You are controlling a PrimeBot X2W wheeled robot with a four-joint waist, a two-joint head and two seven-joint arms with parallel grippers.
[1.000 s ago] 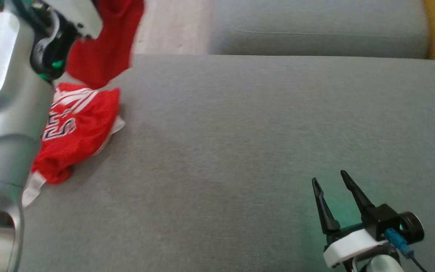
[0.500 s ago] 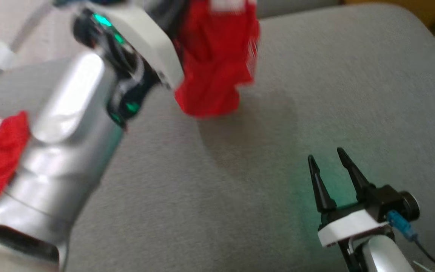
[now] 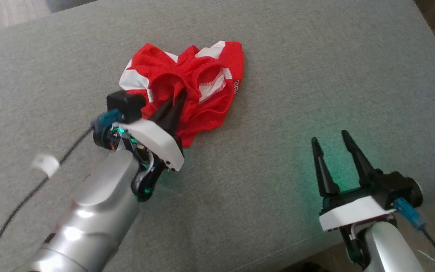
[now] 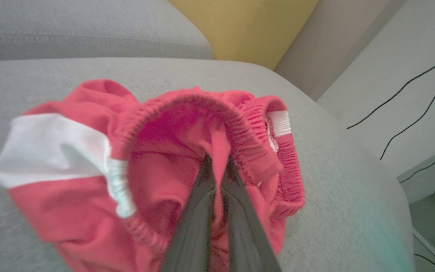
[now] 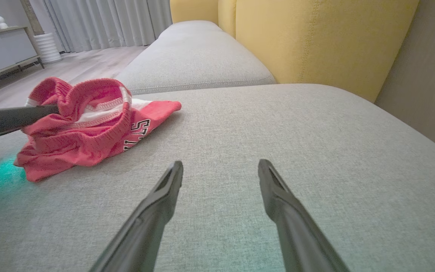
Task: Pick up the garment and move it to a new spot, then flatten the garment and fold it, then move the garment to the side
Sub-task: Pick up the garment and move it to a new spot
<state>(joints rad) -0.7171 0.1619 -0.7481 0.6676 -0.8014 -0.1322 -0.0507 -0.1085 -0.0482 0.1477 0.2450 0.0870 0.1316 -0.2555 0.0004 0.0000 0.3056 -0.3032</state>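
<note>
the red garment [image 3: 206,71] lies in a crumpled heap on the grey seat cushion [image 3: 296,75], toward the cushion's far side and roughly mid-way along it. it's a pair of shorts by the look of it, with white panels and a ribbed elastic waistband gaping upward. the left gripper [image 3: 177,97] reaches into the heap from the cushion's near side, its jaws drawn almost together with a thin fold of red cloth pinched between them, just inside the waistband. the right gripper [image 3: 329,136] hangs over the cushion's near edge, well apart from the cloth, jaws spread wide and holding nothing.

i'd judge the fabric light, thin and floppy, with no stiffness to keep a shape, so it will sag and bunch from any single pinch. the elastic waistband seems the firmest place to grab, one gripper at each end of it, to pull the thing flat across the cushion.
</note>
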